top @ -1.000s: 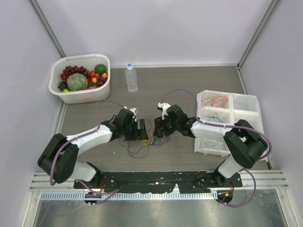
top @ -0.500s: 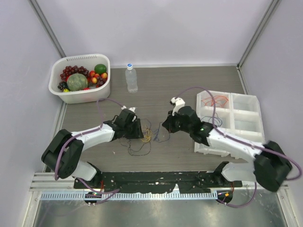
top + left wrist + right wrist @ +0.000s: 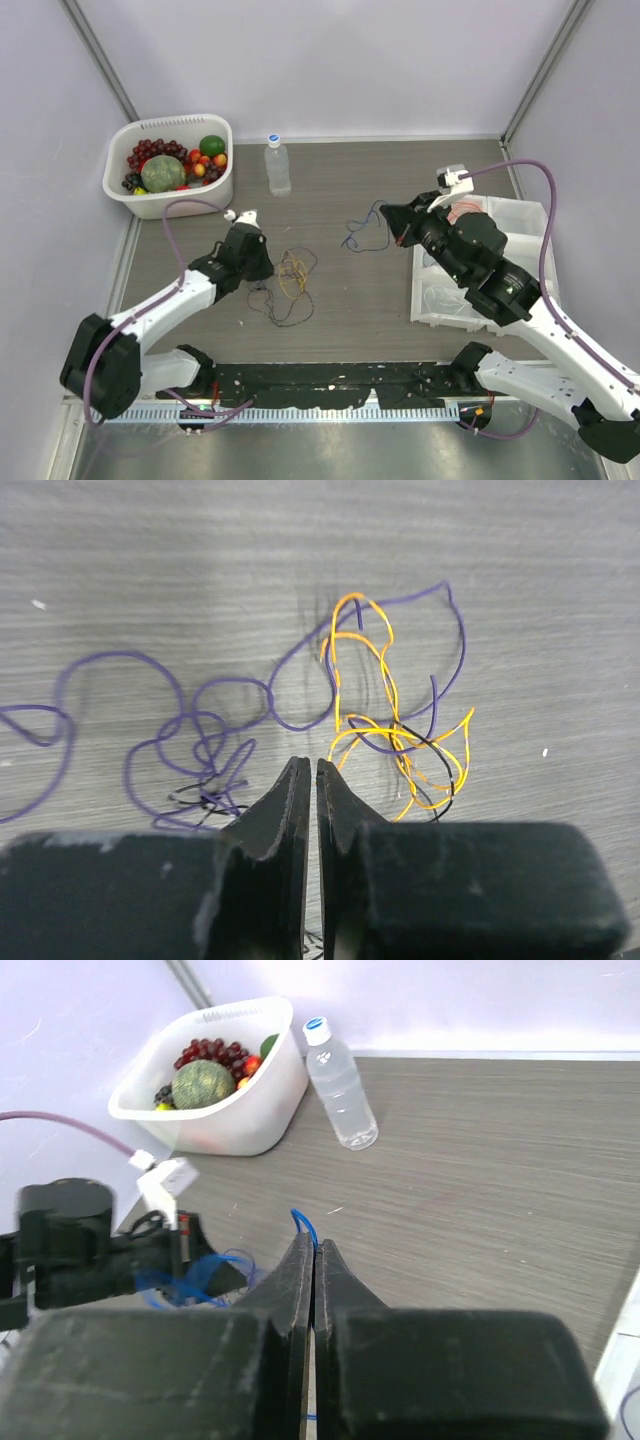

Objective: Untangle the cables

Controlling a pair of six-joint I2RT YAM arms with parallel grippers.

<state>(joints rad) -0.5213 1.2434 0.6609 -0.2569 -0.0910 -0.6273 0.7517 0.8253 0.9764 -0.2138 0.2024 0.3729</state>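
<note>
Cables (image 3: 287, 288): loose tangle on the worktop (image 3: 380, 310), left of centre, right at the tip of the left pincer (image 3: 317, 775). Wrist view shows orange loops (image 3: 360, 597) and a purple cable (image 3: 120, 656) sprawled just ahead of that pincer, black bits mixed in. Its jaws are closed to a hairline slit, and I cannot tell if a strand is pinched.

The right pincer (image 3: 397, 224) is clamped on a blue cable (image 3: 299, 1220). One end pokes up between the tips, and the rest trails leftward toward the tangle but hangs well apart from it (looks already separated). Its long axis runs roughly left to right.

The compartment tray (image 3: 548, 240) sits just beside the right pincer on its right, so the right arm is much nearer and the likely move is a short swing that way. Red strands (image 3: 465, 210) lie in the tray's back-left compartment. The other compartments are partly hidden by the arm.

A white basket (image 3: 180, 205) at back left holds fruit, with a bottle (image 3: 277, 165) beside it. Neither holds any cables.
</note>
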